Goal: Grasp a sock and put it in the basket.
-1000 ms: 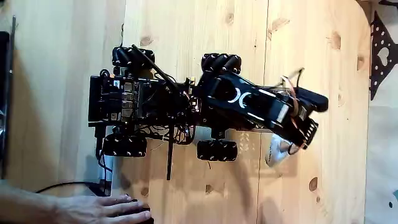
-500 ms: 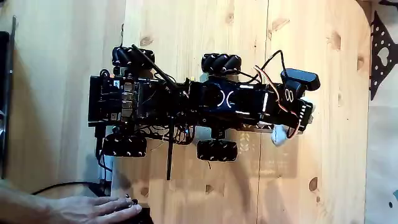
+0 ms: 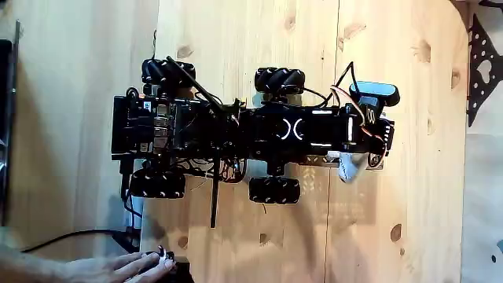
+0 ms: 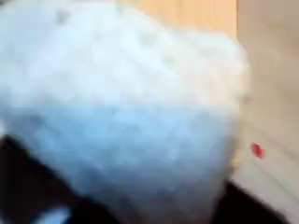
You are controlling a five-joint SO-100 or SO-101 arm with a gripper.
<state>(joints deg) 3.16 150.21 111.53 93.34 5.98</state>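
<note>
Your sock (image 4: 121, 103) takes up most of the wrist view as a soft, blurred grey-white mass with a bluish tinge, pressed right up to the lens. In the fixed view the sock (image 3: 348, 167) shows as a small pale scrap hanging from the underside of the arm's far end, just off the right edge of the robot's chassis and above the wooden counter (image 3: 416, 204). Your hand (image 3: 357, 161) is right at that scrap, and the sock seems to be held in it, its fingers clamped shut.

Your arm (image 3: 314, 130) lies stretched out to the right along the chassis, black with white markings, with wires looping at its wrist and a black camera pod (image 3: 375, 93) at its tip. The wheeled base (image 3: 173, 130) sits mid-counter with its roller wheels at the corners. At the lower left of the fixed view a person's hand (image 3: 118, 267) rests on a dark object at the frame's edge. A dark printed pattern with dots and a heart shows at the right edge of that view
</note>
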